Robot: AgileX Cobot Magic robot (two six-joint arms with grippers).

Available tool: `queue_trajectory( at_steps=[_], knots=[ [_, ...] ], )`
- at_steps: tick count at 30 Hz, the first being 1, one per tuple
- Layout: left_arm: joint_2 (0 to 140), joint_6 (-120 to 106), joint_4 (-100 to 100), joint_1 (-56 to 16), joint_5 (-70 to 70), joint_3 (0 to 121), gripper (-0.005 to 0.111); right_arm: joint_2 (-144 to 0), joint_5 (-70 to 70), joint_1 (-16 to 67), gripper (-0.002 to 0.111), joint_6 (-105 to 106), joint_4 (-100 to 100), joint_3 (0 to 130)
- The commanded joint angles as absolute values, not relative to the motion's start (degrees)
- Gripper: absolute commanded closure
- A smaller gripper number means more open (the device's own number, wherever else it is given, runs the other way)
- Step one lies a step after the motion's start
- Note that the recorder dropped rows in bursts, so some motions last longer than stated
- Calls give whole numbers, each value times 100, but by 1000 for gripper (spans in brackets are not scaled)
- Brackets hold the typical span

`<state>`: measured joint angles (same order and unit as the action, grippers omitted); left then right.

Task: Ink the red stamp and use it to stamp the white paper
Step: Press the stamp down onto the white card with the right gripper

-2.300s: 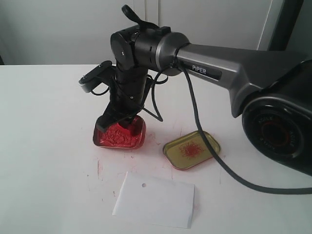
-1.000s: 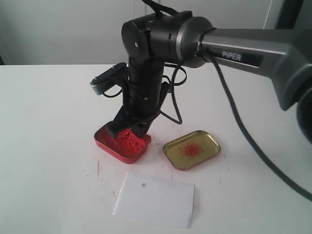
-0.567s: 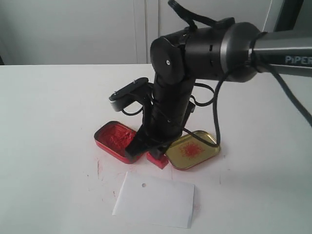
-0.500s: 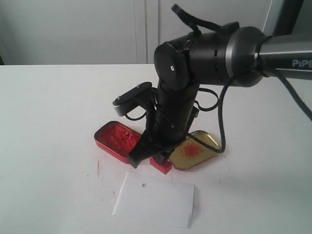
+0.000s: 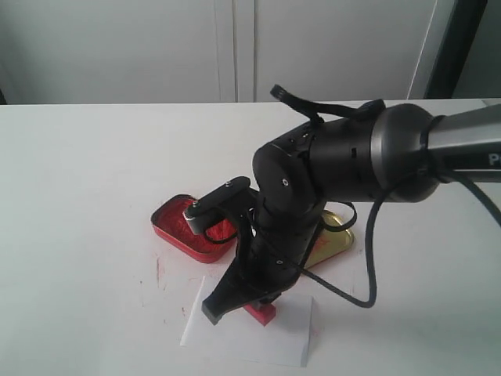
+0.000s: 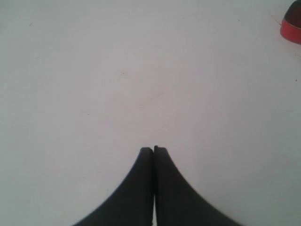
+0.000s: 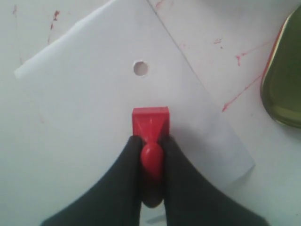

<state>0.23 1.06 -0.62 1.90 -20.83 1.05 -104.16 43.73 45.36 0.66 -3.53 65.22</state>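
Note:
My right gripper [image 7: 150,141] is shut on the knobbed handle of the red stamp [image 7: 150,122]. The stamp's square base rests on or just above the white paper [image 7: 94,113], a short way from its punched hole [image 7: 140,68]. In the exterior view the red stamp [image 5: 260,312] shows under the right gripper [image 5: 252,305], over the white paper [image 5: 293,341] near the table's front. My left gripper [image 6: 153,149] is shut with nothing in it, over bare white table, and does not show in the exterior view.
The red tin of paste [image 5: 182,225] lies behind the paper to the left; its edge [image 6: 292,24] shows in the left wrist view. The gold tin lid [image 5: 335,241] lies behind the right arm, and its rim [image 7: 282,80] shows beside the paper. Red smears [image 5: 160,270] mark the table.
The right arm lifted the stamp out of the red tin, carried it forward past the gold lid and lowered it over the paper. The tin shifted slightly.

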Motion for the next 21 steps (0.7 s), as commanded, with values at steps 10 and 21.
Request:
queue_trajectory(
  at_steps=[10, 21],
  knots=[
    [0, 123, -45, 136, -2082, 62, 107, -10348, 3947, 4555, 108, -44, -282, 6290],
    [0, 123, -45, 136, -2082, 62, 107, -11089, 3626, 4555, 108, -57, -287, 5739]
  ],
)
